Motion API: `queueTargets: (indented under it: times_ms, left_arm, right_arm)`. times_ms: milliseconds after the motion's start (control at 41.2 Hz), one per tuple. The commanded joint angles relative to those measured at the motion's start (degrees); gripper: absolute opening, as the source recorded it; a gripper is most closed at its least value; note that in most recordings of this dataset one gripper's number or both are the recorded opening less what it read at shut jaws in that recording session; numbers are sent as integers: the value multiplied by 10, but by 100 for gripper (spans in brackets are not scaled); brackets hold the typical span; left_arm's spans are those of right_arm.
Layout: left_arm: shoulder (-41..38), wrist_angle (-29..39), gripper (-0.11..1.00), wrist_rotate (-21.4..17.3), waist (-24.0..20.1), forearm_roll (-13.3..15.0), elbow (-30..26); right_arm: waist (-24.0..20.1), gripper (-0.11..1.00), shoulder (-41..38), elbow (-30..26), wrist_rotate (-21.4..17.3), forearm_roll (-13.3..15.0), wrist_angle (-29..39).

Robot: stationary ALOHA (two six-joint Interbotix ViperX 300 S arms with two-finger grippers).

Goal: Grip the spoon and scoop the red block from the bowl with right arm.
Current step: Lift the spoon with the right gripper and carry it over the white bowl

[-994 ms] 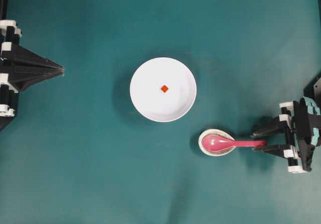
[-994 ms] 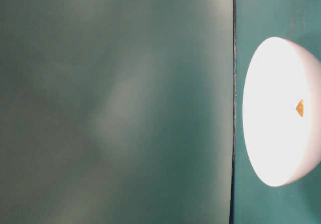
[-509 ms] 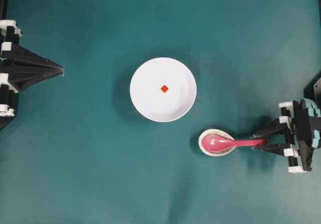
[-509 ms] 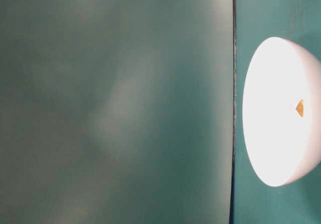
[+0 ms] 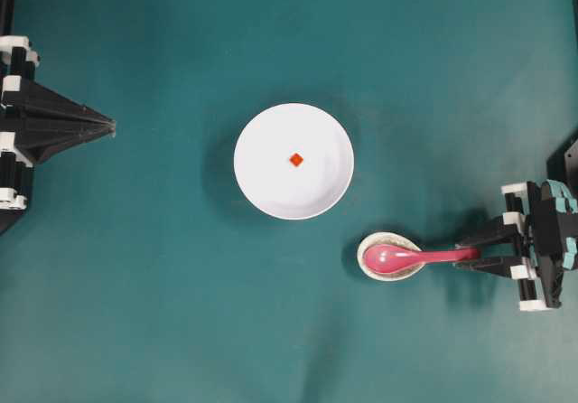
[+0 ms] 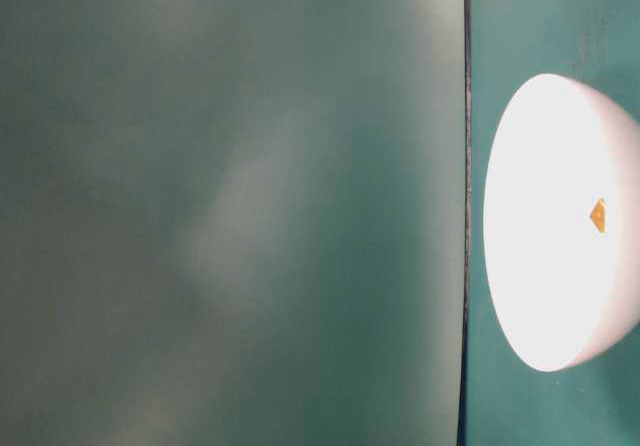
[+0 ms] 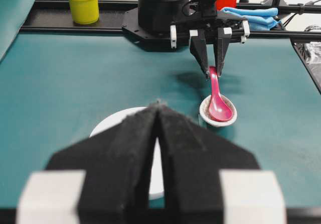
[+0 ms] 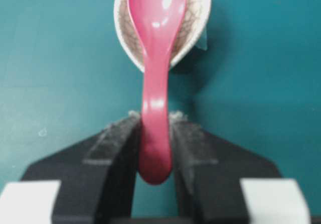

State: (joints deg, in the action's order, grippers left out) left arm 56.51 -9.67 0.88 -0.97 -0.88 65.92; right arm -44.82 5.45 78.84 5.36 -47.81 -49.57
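The spoon (image 8: pixel 154 78) is lying with its scoop in the speckled dish (image 5: pixel 389 256), handle pointing away from the bowl (image 5: pixel 293 161). The handle end is flanked by the right gripper (image 8: pixel 154 148); in the right wrist view both pads (image 8: pixel 120 143) are seen pressed against its sides, so it is pinched. The spoon is not lifted; the scoop is resting in the dish. The dish is placed just beside the bowl, on the side toward the right arm (image 5: pixel 542 245), not touching it. The red block (image 5: pixel 296 159) is sat near the bowl's centre, alone. The left gripper (image 7: pixel 157 133) is parked well apart from the bowl on the opposite side, fingers pressed together, nothing held.
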Motion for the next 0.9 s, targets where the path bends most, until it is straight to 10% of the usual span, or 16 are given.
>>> queueTargets:
  times_ms: [0,437,873]
  left_arm:
    - [-4,-4,0,0,-1,-1,-15]
    - [-4,-2,0,0,-2,-1,-15]
    - [-4,-1,0,1,-2,-1,-15]
  right_arm:
    - [-4,26,12,-2,2,1,-11]
    - [26,26,136,-10,68,1,-11]
    - [193,26,370,-62,192,1,140]
